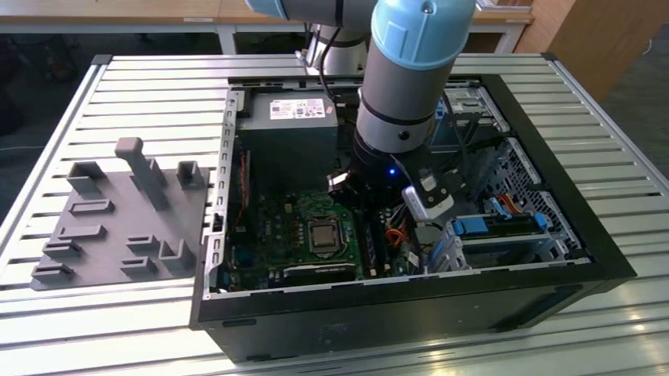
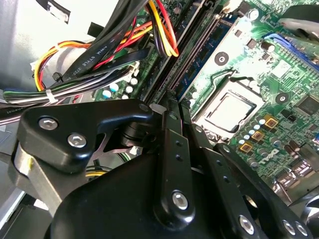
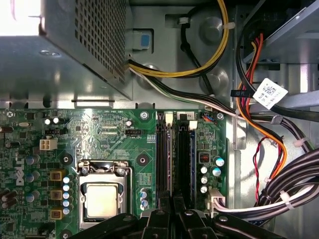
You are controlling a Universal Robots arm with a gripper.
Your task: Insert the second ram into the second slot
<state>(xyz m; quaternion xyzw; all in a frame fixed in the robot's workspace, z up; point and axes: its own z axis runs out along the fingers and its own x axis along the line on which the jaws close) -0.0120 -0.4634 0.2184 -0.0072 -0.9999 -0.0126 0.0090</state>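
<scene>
Grey slatted table (image 1: 125,86) holds an open computer case (image 1: 585,258), and at its 9 o'clock, in the exterior view, you see a grey parts holder (image 1: 105,227). Your arm (image 1: 403,94) reaches down into the case. The gripper (image 3: 170,211) hangs right over the long memory slots (image 3: 163,149), at 3 o'clock from the square chip socket (image 1: 319,235). The second ram (image 3: 183,154), thin and blue, lies along a slot just past the gripper's tip. The gripper is clamped shut on nothing.
</scene>
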